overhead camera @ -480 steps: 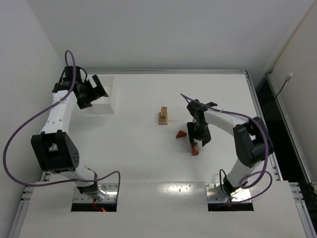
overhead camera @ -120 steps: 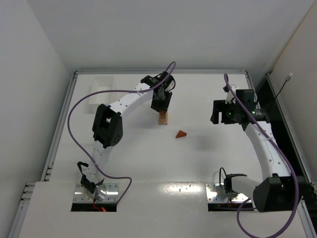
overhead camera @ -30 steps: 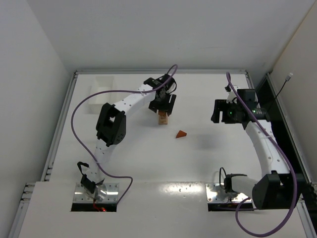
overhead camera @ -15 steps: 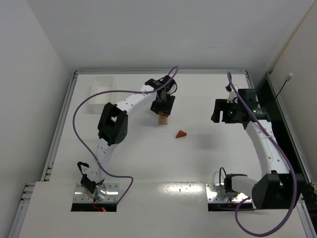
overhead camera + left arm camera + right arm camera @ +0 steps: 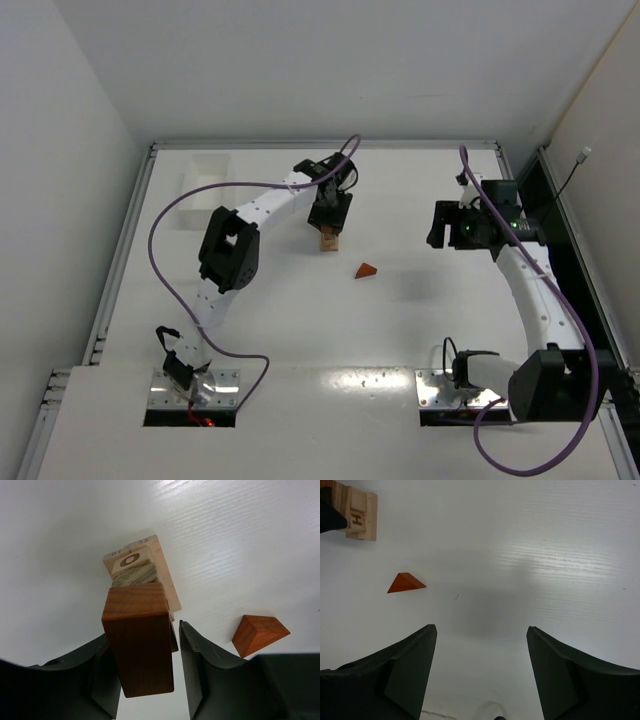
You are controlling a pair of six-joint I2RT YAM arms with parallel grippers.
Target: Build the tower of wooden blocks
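Left end effector (image 5: 144,630): jaws part-way in, one either side of the reddish-brown top block (image 5: 140,645) of the tower (image 5: 135,565). The left finger (image 5: 102,675) looks flush to the block. A sliver of desk shows between the block and the right finger (image 5: 192,670). Can't tell whether it's actually clamped.

The tower is one block wide, centre of the top view (image 5: 328,238). It has a tan base, a tan lettered block above that, and the red-brown block on top. It sits directly under the end effector (image 5: 330,220).

A loose reddish-brown wedge (image 5: 260,632) (image 5: 367,270) lies on the desk (image 5: 300,330) at lower right of the left wrist view. It's near the tower, not touching it and outside the jaws.

Right end effector (image 5: 482,670): jaws wide, holding nothing, up over bare desk at the right of the top view (image 5: 445,225). From its wrist view the wedge (image 5: 406,583) is at left and the tower (image 5: 360,512) in the upper left corner, both well apart from the fingers.

White tray (image 5: 205,185) is at upper left of the top view, well clear of the right arm only.
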